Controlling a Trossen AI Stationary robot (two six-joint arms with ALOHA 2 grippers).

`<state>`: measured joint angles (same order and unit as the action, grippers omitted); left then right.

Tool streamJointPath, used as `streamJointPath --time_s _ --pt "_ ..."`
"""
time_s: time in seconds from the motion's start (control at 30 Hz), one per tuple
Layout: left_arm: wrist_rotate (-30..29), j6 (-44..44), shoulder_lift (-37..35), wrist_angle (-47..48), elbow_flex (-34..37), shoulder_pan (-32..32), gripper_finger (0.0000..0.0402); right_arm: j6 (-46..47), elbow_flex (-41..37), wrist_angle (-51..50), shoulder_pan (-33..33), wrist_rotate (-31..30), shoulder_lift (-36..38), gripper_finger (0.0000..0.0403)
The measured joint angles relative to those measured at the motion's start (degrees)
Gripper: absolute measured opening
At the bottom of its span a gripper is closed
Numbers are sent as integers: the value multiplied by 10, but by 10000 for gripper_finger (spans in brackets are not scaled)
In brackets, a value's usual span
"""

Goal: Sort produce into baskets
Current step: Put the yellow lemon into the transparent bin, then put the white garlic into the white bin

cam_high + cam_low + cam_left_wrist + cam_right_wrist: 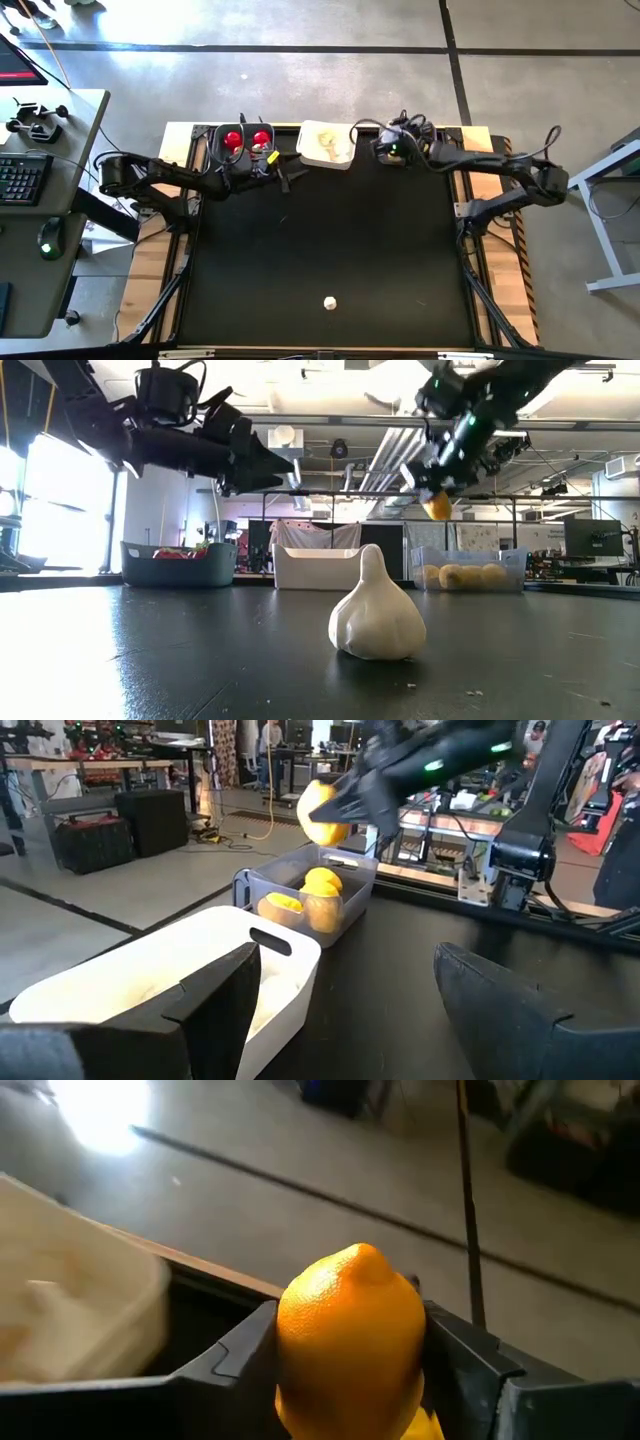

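My right gripper [437, 500] is shut on a yellow lemon [350, 1340], high over the grey basket [310, 900] that holds several lemons at the far right. My left gripper [350, 1020] stands open with nothing between its fingers, level, by the near side of the white basket [325, 143], which sits in the middle of the far edge. Next to that, a dark grey basket [240, 140] at the far left holds red tomatoes. One white garlic bulb [377, 610] rests on its flat base near the table's front edge [330, 302]. My right gripper pinches the lemon by its two long sides [290, 1330], one finger on each side. The fingers [455, 1350] slant downward toward the far edge. The lemon is lifted clear, its pointed end [365, 1258] sticking out beyond the fingertips, above the lemon basket.
The three baskets line the table's far edge; the wide black mat [330, 240] before them bears only the garlic. A desk with a keyboard [25, 180] stands left of the table. The room beyond holds benches and equipment.
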<state>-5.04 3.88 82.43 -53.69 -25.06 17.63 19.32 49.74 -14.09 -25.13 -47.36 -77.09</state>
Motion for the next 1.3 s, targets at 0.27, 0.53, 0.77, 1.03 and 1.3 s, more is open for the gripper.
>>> streamJointPath --time_s 0.27,0.53,0.77,1.03,1.3 --pt "0 1 0 0 0 0 284 -1 0 13 -98 39 -67 183" --pt "5 6 0 1 0 0 284 0 0 88 -120 32 -155 177" --pt "29 21 0 2 0 -1 284 12 0 103 -128 22 -184 178" --pt "29 21 0 3 0 -1 284 -2 0 99 -139 53 -184 267" --pt "29 44 0 2 0 0 284 -35 0 95 -126 -2 -169 313"
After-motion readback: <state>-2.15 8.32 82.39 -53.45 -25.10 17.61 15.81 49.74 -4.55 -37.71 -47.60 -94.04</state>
